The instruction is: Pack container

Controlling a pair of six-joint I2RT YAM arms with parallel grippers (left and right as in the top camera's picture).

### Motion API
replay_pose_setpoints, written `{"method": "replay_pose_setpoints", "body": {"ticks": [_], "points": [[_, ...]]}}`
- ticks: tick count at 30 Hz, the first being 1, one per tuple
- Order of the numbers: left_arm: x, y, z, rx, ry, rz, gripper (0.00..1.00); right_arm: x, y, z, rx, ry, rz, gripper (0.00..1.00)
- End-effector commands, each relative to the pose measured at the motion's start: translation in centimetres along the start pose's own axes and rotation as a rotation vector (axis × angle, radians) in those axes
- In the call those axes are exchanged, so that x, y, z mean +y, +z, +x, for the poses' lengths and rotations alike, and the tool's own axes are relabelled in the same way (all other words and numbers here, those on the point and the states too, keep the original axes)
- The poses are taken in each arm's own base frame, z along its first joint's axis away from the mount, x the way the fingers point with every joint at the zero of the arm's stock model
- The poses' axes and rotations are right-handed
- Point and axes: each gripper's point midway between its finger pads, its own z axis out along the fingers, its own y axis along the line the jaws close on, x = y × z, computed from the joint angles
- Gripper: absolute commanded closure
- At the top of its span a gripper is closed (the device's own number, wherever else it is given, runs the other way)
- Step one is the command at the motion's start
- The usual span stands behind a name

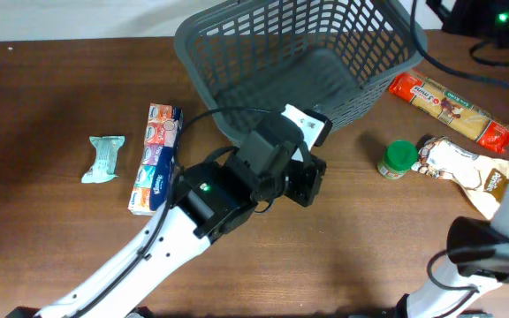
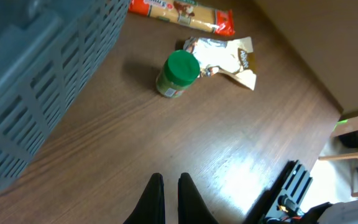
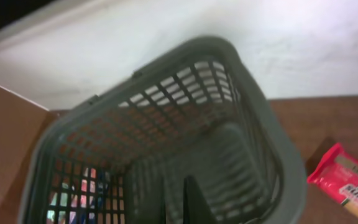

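The container [image 1: 188, 53], a large dark grey lattice basket, stands at the back middle of the table with nothing in it. It also shows in the left wrist view [image 2: 36, 81] and the right wrist view [image 3: 291, 168]. My left gripper [image 1: 307, 185] hovers just in front of the container's near wall. Its fingers [image 2: 169, 199] are almost together, with nothing between them. My right gripper [image 3: 182, 202] points down into the container from above, fingers close together and dark, holding nothing that I can see. It is partly out of the overhead view.
A tissue multipack [image 1: 155, 159] and a pale green packet [image 1: 104, 159] lie to the left. A green-lidded jar [image 1: 398, 159] [image 2: 178, 73], a cream pouch [image 1: 467, 168] [image 2: 225, 56] and a red pasta packet [image 1: 453, 110] [image 2: 179, 14] [image 3: 347, 186] lie to the right.
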Motion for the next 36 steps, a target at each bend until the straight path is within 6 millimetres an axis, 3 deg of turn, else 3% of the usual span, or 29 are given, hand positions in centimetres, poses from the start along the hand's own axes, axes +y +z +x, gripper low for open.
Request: {"method": "replay_pose_setpoints", "body": {"ticks": [1,7,10,17,36], "points": [[0.5,1.3,0.0,0.017,-0.007,-0.019,0.98,-0.3,3.6,1.8,0.084,0.008,-0.002,0.96],[1.1,2.5,0.8,0.055,-0.036,-0.036,0.98,-2.0,7.4,5.5,0.227,-0.047,0.131,0.96],[1.8,2.8,0.8,0.052,-0.037,-0.074,0.98,-2.6,8.1,6.7,0.274,-0.080,0.175,0.96],[5.2,2.9,0.6,0.022,-0.049,-0.262,0.98,-6.8,6.3,7.8,0.336,-0.092,0.418,0.96],[8.8,1.9,0.6,0.004,-0.069,-0.433,0.98,-7.3,5.5,9.3,0.404,-0.099,0.454,0.96]]}}
